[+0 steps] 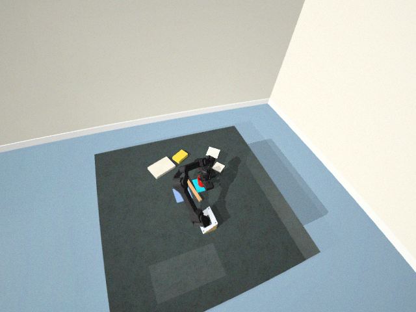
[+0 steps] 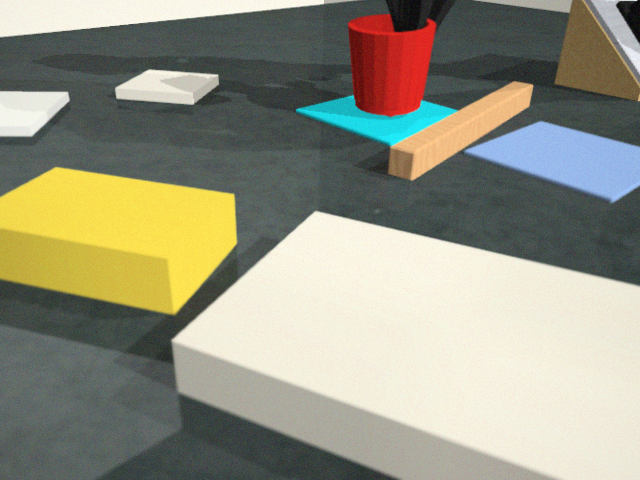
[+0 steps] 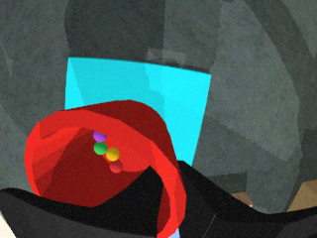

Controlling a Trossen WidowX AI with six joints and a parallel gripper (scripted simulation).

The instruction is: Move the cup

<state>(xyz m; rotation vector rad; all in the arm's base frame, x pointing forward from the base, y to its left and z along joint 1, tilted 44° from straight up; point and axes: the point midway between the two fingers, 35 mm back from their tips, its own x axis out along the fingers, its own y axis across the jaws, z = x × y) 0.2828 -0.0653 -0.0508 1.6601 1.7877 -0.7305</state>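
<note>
The red cup (image 1: pixel 200 181) (image 2: pixel 390 72) (image 3: pixel 74 174) is upright, with its base at the cyan pad (image 1: pixel 200 189) (image 2: pixel 330 111) (image 3: pixel 183 109). Whether the base touches the pad or is just above it, I cannot tell. My gripper (image 2: pixel 427 23) (image 3: pixel 165 171) is shut on the cup's rim, with one finger inside the cup and one outside. Inside the cup, in the wrist view, lie a purple marble (image 3: pixel 100 136), a green marble (image 3: pixel 100 148), a yellow marble (image 3: pixel 113 154) and a red marble (image 3: pixel 116 167). The blue pad (image 1: pixel 177 196) (image 2: pixel 558 160) has nothing on it.
A wooden bar (image 1: pixel 194 191) (image 2: pixel 465 121) lies between the two pads. A yellow block (image 1: pixel 180 156) (image 2: pixel 113 222), a large cream slab (image 1: pixel 161 167) (image 2: pixel 413 310) and two small pale blocks, one white (image 1: pixel 213 152) and one cream (image 1: pixel 218 166) (image 2: pixel 155 93), lie around them.
</note>
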